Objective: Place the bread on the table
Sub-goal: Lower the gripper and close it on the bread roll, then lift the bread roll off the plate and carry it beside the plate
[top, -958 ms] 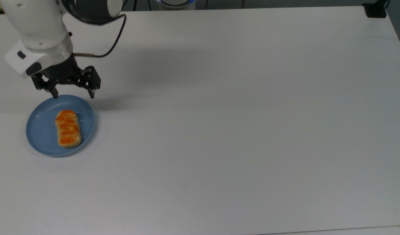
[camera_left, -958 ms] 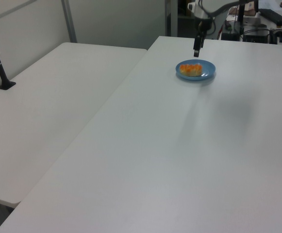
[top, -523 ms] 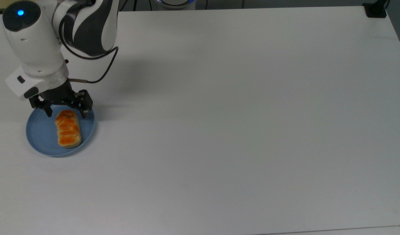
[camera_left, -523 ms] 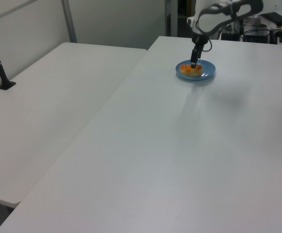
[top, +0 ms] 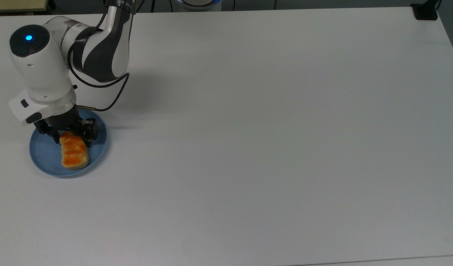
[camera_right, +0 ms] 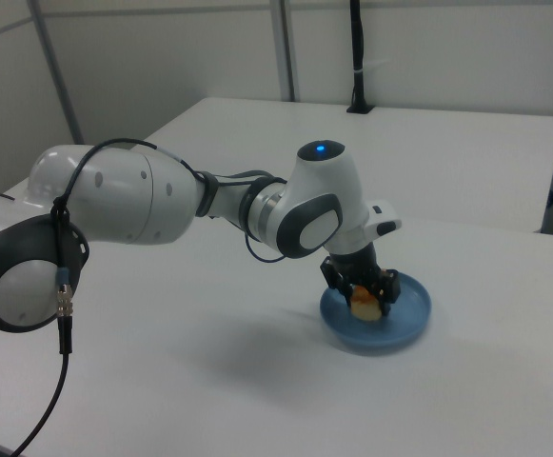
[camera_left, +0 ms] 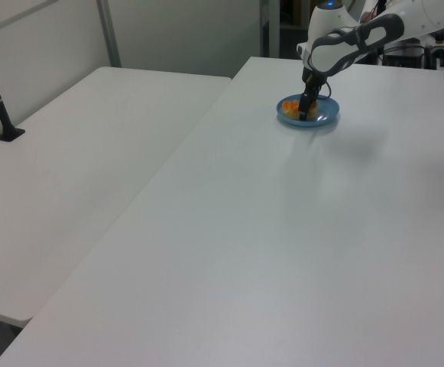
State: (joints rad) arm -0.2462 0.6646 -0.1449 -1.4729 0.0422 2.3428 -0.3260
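The bread (top: 75, 155), an oblong bun with a glossy orange segmented top, lies on a round blue plate (top: 45, 155) at the top view's left. My gripper (top: 73, 139) has come down over the bun's far end. Its black fingers stand on both sides of the bun and hide that end, still open but closing on the bread, which still rests on the plate. In the right view the gripper (camera_right: 364, 297) is closing around the bread (camera_right: 364, 308) on the plate (camera_right: 411, 314). The white table (top: 267, 147) stretches away to the top view's right.
The white arm (top: 41, 74) and its black cable (top: 115, 92) reach in from the top view's upper left, above the plate. A black clamp (top: 425, 13) sits at the table's far right corner. A second white table (camera_left: 76, 168) adjoins on the left view's left.
The gripper dropped from above the plate's far rim onto the bread's far end and its fingers drew closer. The bread turned slightly and shifted toward the top view's lower left.
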